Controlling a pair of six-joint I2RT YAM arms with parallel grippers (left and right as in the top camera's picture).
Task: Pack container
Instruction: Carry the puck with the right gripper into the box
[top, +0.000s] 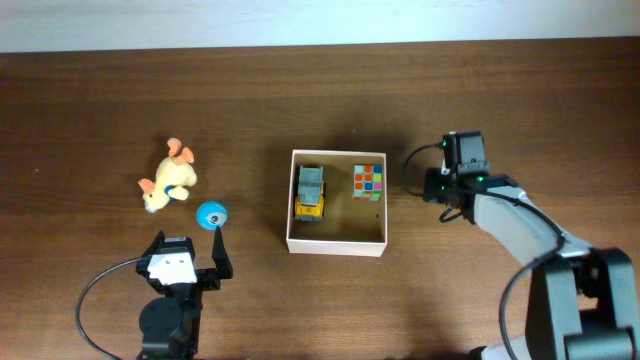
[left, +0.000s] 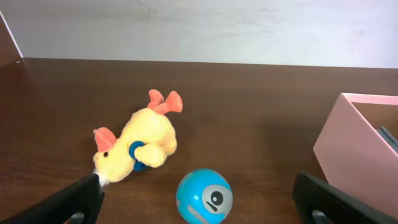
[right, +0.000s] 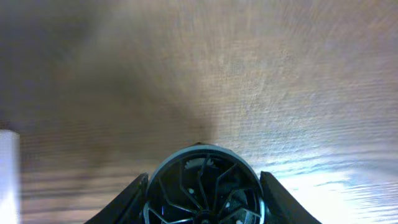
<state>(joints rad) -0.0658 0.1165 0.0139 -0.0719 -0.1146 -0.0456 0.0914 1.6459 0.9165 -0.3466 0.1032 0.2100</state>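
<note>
— Where is the container (top: 337, 246)?
— On the bench (top: 90, 110), right of the left end effector (top: 189, 248) and near the right end effector (right: 204, 194), on its left. A yellow toy truck (top: 311, 192) and a puzzle cube (top: 368, 182) lie inside.
— And the grips?
— The left gapes wide, with a blue ball (top: 211, 214) just ahead and a plush duck (top: 169, 179) beyond. The right is clamped on a round dark spoked object (right: 202, 177).
</note>
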